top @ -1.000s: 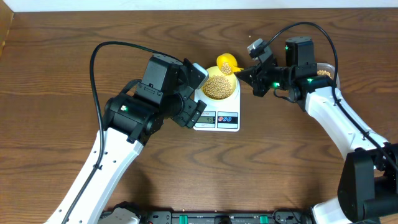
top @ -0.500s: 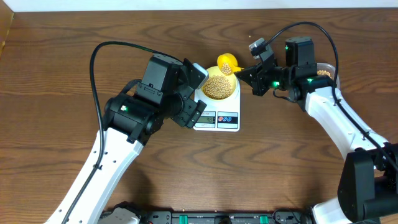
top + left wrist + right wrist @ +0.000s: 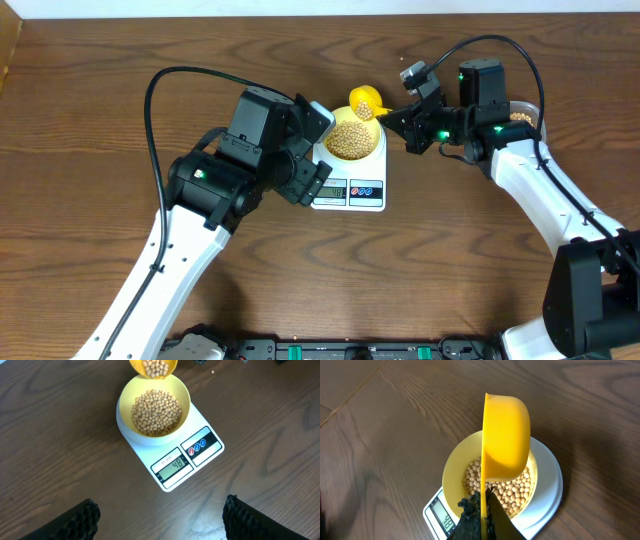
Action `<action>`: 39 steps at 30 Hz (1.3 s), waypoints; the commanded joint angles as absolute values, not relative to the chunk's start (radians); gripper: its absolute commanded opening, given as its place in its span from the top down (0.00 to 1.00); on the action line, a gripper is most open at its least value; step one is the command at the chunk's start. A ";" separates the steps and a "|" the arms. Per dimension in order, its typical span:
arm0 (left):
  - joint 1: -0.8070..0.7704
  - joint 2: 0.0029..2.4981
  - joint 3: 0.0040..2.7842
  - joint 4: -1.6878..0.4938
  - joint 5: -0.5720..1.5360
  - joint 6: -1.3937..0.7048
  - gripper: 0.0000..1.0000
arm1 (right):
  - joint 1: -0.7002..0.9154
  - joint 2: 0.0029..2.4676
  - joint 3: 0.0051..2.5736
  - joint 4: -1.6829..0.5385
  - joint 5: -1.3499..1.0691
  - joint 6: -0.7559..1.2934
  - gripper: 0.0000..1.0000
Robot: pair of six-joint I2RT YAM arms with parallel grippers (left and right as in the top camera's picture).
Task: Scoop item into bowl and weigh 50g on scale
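**Overhead view.** The scale is being used as the reference. The bowl is being carried on the scale's platform, at the end away from the display, and the beans are being heaped inside it. A yellow scoop is being held just beyond the scale's far end. Its handle is being run sideways to the right gripper, which is being kept off the scale's right side. The left arm is being stationed off the scale's left side.

**Left wrist view.** The left gripper is being held above the scale with its fingers spread wide, and nothing is being gripped. The display is reading 48. The scoop, with beans in it, is being poised over the far rim of the bowl.

**Right wrist view.** The right gripper is being clamped on the scoop's handle, so the scoop extends straight out from the fingers, over the bowl and the beans.

**Judgement.** The target is being approached. Only a few more beans appear to be needed, so a slight roll of the scoop about its handle axis by the right arm is being called for.
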State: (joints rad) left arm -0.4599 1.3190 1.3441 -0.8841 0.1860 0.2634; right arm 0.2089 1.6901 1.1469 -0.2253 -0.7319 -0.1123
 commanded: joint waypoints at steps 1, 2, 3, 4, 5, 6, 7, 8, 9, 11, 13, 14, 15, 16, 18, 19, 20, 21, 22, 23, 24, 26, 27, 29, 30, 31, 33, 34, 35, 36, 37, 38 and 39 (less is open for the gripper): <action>-0.455 1.319 1.352 -0.886 0.199 0.273 0.19 | 0.217 1.676 1.146 -0.209 -0.739 -0.144 0.99; -0.455 1.319 1.352 -0.886 0.199 0.273 0.19 | 0.217 1.676 1.146 -0.191 -0.739 -0.169 0.99; -0.455 1.319 1.352 -0.886 0.199 0.273 0.19 | 0.217 1.676 1.146 -0.172 -0.739 -0.177 0.99; -0.455 1.319 1.352 -0.886 0.199 0.273 0.19 | 0.217 1.676 1.146 -0.165 -0.739 -0.176 0.99; -0.455 1.319 1.352 -0.886 0.198 0.273 0.19 | 0.217 1.676 1.146 -0.171 -0.739 -0.176 0.99; -0.455 1.319 1.352 -0.886 0.198 0.273 0.19 | 0.217 1.676 1.146 -0.179 -0.739 -0.176 0.99; -0.455 1.319 1.352 -0.886 0.198 0.273 0.19 | 0.217 1.676 1.146 -0.199 -0.739 -0.177 0.99; -0.455 1.319 1.352 -0.886 0.199 0.273 0.19 | 0.217 1.676 1.146 -0.206 -0.738 -0.179 0.99; -0.455 1.319 1.352 -0.886 0.199 0.273 0.19 | 0.217 1.676 1.146 -0.204 -0.738 -0.196 0.99; -0.455 1.319 1.352 -0.886 0.199 0.273 0.19 | 0.217 1.676 1.146 -0.185 -0.739 -0.199 0.99; -0.455 1.319 1.352 -0.886 0.198 0.273 0.19 | 0.217 1.676 1.146 -0.181 -0.740 -0.190 0.99; -0.455 1.319 1.352 -0.886 0.198 0.273 0.19 | 0.217 1.676 1.146 -0.195 -0.739 -0.180 0.99; -0.455 1.319 1.352 -0.886 0.198 0.273 0.19 | 0.217 1.676 1.146 -0.204 -0.739 -0.181 0.99; -0.455 1.319 1.352 -0.886 0.199 0.273 0.19 | 0.217 1.676 1.146 -0.203 -0.738 -0.181 0.99; -0.455 1.319 1.352 -0.886 0.198 0.273 0.19 | 0.217 1.676 1.146 -0.162 -0.739 -0.180 0.99; -0.455 1.319 1.352 -0.886 0.198 0.273 0.19 | 0.217 1.676 1.146 -0.161 -0.739 -0.180 0.99; -0.455 1.319 1.352 -0.886 0.198 0.273 0.19 | 0.217 1.676 1.146 -0.177 -0.740 -0.180 0.99; -0.455 1.319 1.352 -0.886 0.199 0.273 0.19 | 0.217 1.676 1.146 -0.199 -0.739 -0.181 0.99; -0.455 1.319 1.352 -0.886 0.199 0.273 0.19 | 0.217 1.676 1.146 -0.215 -0.735 -0.187 0.99; -0.455 1.319 1.352 -0.886 0.198 0.272 0.19 | 0.217 1.676 1.146 -0.215 -0.735 -0.202 0.99; -0.455 1.319 1.352 -0.886 0.198 0.273 0.19 | 0.217 1.676 1.146 -0.201 -0.735 -0.223 0.99; -0.455 1.319 1.352 -0.886 0.198 0.273 0.19 | 0.217 1.676 1.146 -0.176 -0.735 -0.225 0.99; -0.455 1.319 1.352 -0.886 0.198 0.273 0.19 | 0.217 1.676 1.146 -0.176 -0.736 -0.224 0.99; -0.455 1.319 1.352 -0.886 0.198 0.273 0.19 | 0.218 1.676 1.146 -0.197 -0.735 -0.222 0.99; -0.455 1.319 1.352 -0.886 0.198 0.273 0.19 | 0.218 1.676 1.146 -0.198 -0.735 -0.226 0.99; -0.455 1.319 1.352 -0.886 0.199 0.273 0.19 | 0.218 1.676 1.146 -0.191 -0.735 -0.226 0.99; -0.455 1.319 1.352 -0.886 0.198 0.273 0.19 | 0.218 1.676 1.146 -0.189 -0.735 -0.225 0.99; -0.455 1.319 1.352 -0.886 0.199 0.273 0.19 | 0.218 1.676 1.146 -0.194 -0.735 -0.225 0.99; -0.455 1.319 1.352 -0.886 0.199 0.273 0.19 | 0.218 1.676 1.146 -0.200 -0.735 -0.226 0.99; -0.455 1.319 1.352 -0.886 0.198 0.273 0.19 | 0.218 1.676 1.146 -0.200 -0.735 -0.226 0.99; -0.455 1.319 1.352 -0.886 0.198 0.273 0.19 | 0.218 1.676 1.146 -0.198 -0.735 -0.225 0.99; -0.455 1.319 1.352 -0.886 0.198 0.273 0.19 | 0.218 1.676 1.146 -0.198 -0.735 -0.225 0.99; -0.455 1.319 1.352 -0.886 0.198 0.273 0.19 | 0.218 1.676 1.146 -0.199 -0.735 -0.225 0.99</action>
